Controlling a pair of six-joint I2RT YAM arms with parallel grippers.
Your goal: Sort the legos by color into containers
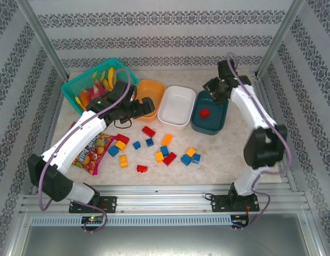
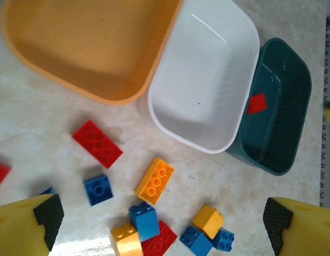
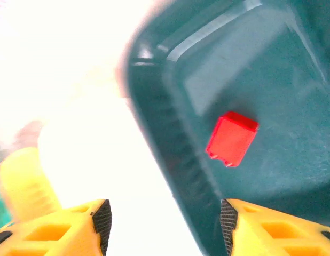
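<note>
Three containers stand in a row at the back: an orange bowl (image 1: 150, 98), a white bowl (image 1: 177, 105) and a dark teal bowl (image 1: 210, 114). One red lego (image 1: 204, 113) lies loose inside the teal bowl (image 3: 272, 80), below my right gripper (image 3: 165, 221), which is open and holds nothing. That gripper (image 1: 214, 92) hangs over the bowl's far end. Red, blue and orange-yellow legos (image 1: 164, 150) are scattered on the table in front of the bowls. My left gripper (image 1: 146, 105) hovers wide open (image 2: 162, 216) above them, over an orange brick (image 2: 155, 181) and a red brick (image 2: 97, 143).
A teal mesh basket (image 1: 79, 85) of toy fruit stands at the back left. A colourful snack bag (image 1: 93, 152) lies under the left arm. Metal frame posts rise at the back corners, and a rail (image 1: 165, 200) runs along the near edge.
</note>
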